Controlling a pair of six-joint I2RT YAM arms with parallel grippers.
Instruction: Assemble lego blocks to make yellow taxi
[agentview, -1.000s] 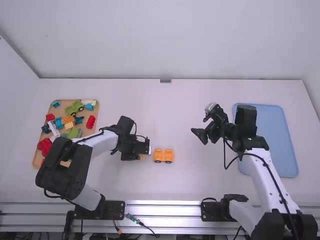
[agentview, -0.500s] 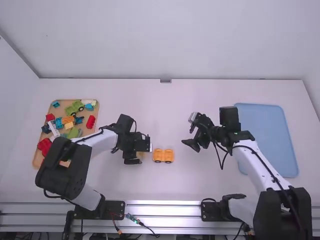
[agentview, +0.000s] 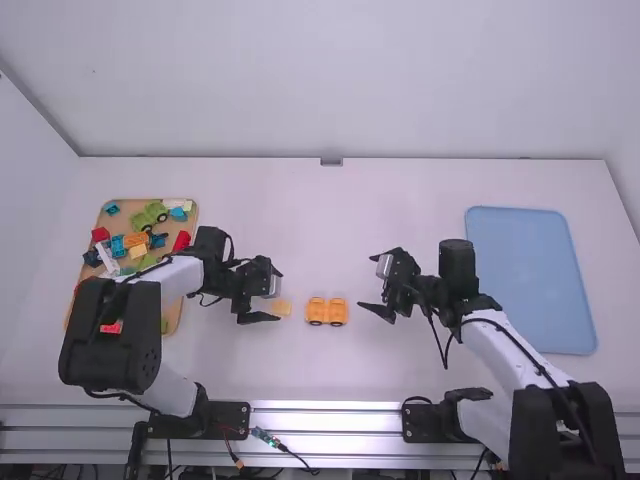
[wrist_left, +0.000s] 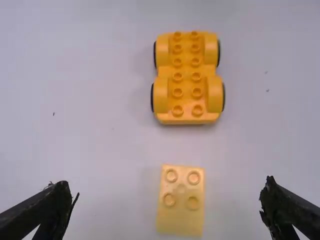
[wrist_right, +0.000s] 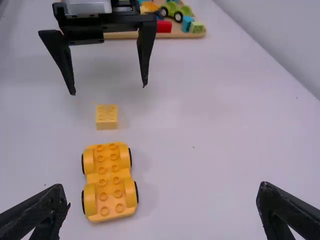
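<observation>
Pale yellow, a little block (agentview: 281, 308) sits near the orange car bottom (agentview: 327, 312) on the counter (agentview: 330, 220). The left gripper (agentview: 279, 295) and right gripper (agentview: 366, 282) have jaws wide open, holding nothing, on either side of the car bottom.

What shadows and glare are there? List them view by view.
High view: fairly even light, bright streaks along the metal rail; left wrist view: soft, faint shadow beside the yellow car base; right wrist view: a similar pale shadow beside that base.
</observation>
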